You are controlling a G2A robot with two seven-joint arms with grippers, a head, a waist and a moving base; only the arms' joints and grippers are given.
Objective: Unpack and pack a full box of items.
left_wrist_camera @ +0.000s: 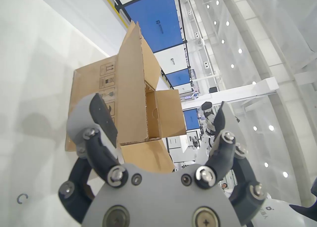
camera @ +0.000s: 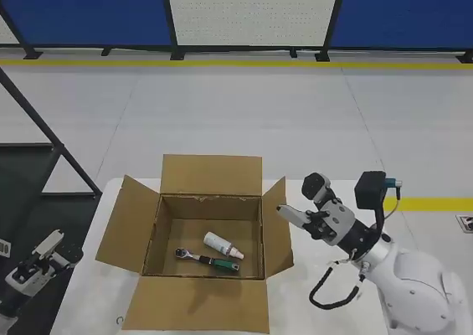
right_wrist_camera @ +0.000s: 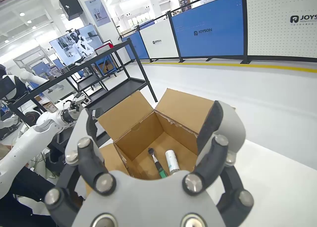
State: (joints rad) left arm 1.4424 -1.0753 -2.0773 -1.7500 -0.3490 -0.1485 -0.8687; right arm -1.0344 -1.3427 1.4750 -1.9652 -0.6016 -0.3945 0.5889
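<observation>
An open cardboard box (camera: 169, 230) stands on the white table with all flaps spread. Inside lie a ratchet wrench with a green-and-black handle (camera: 207, 260) and a white bottle (camera: 222, 245); both also show in the right wrist view, the wrench (right_wrist_camera: 155, 161) beside the bottle (right_wrist_camera: 171, 160). My right gripper (camera: 290, 213) hovers open and empty just past the box's right flap, above its rim (right_wrist_camera: 158, 114). My left gripper (camera: 48, 245) is open and empty off the table's left edge, facing the box's outer wall (left_wrist_camera: 99, 89).
A black metal shelf rack (camera: 18, 167) stands left of the table. Blue and white partition panels (camera: 244, 21) line the far side behind a yellow floor line. A small C-shaped ring (left_wrist_camera: 22, 198) lies on the table near the front left.
</observation>
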